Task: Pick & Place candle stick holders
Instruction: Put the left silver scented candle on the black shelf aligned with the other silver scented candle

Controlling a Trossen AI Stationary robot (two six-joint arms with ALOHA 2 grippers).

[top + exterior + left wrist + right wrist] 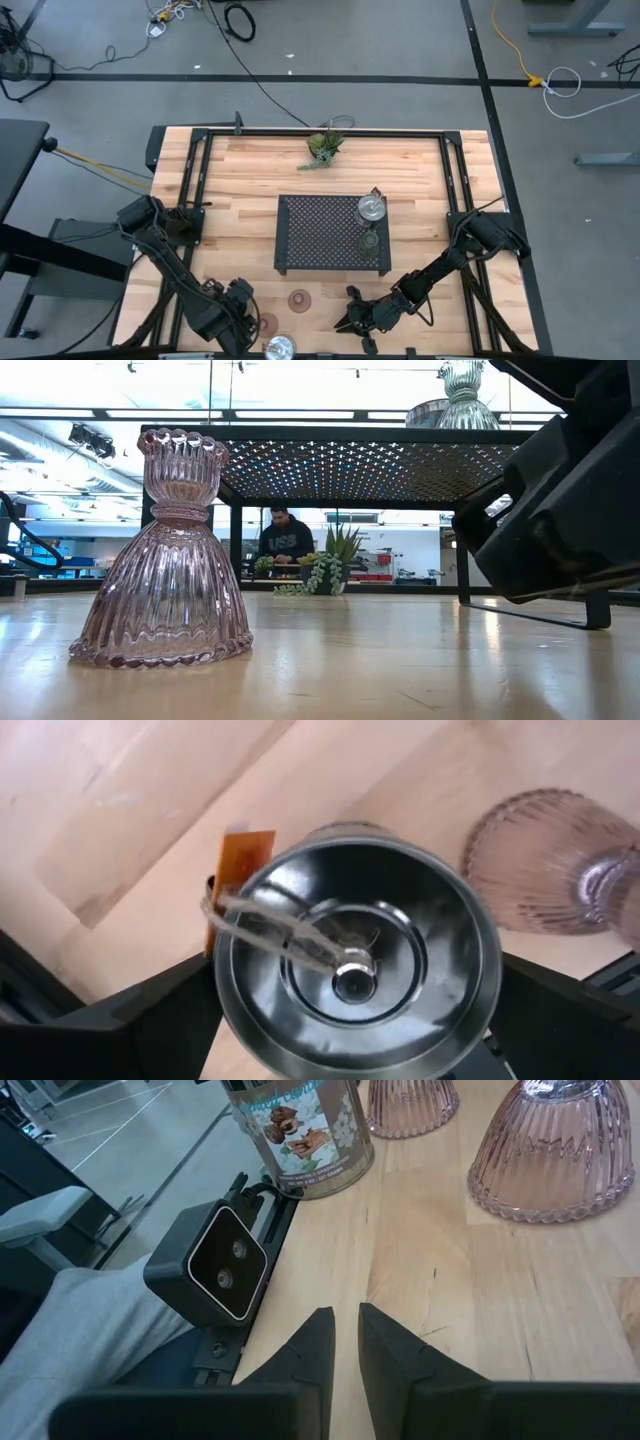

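A shiny silver round holder (pixel 355 970), a tin with a post in its middle, stands at the table's near edge (pixel 279 348); its labelled side shows in the right wrist view (pixel 300 1130). My left gripper (pixel 262 336) is over it, one finger on each side. Two brownish-red ribbed glass holders (pixel 299 299) (pixel 265 323) stand on their wide bases on the table. A silver holder (pixel 371 207) and an olive-green one (pixel 369 240) stand on the black perforated rack (pixel 310 235). My right gripper (pixel 345 1315) is low over the table near its front edge (pixel 345 322), fingers almost together, empty. My left gripper's fingers (pixel 150 1020) stand on either side of the silver holder's round wall (pixel 225 990), coming from above. The holder's rim hides where they could meet it, so I cannot tell whether they touch.
A green potted plant stands near the far edge. The low camera (pixel 215 1270) is fixed at the near edge beside the silver holder. In the low view a person (pixel 285 535) shows in the room beyond the table. Bare wood lies left and right of the rack.
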